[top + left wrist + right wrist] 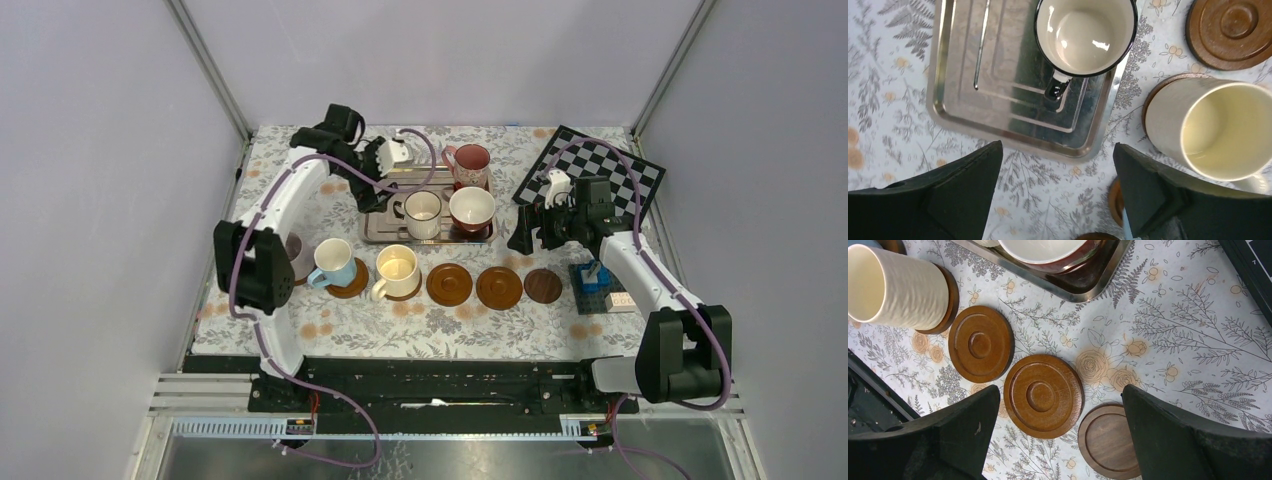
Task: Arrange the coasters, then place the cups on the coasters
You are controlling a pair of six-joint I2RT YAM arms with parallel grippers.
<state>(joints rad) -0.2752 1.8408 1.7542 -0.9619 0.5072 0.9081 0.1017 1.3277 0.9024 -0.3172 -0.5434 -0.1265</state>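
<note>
A floral-clothed counter [330, 325] carries a silver tray [372, 232] at the back and a row of brown coasters [449, 284] in front. A light blue cup [333, 262] and a cream cup [397, 270] stand on the second and third from the left; three sit bare. The left fingers [968, 185], spread wide and holding nothing, hang at the tray's edge. The white cup [1083, 30] on the tray lies just ahead, its handle pointing back toward them. The right fingers [963, 425], equally wide and empty, hover above the bare coasters, farther from that cup.
</note>
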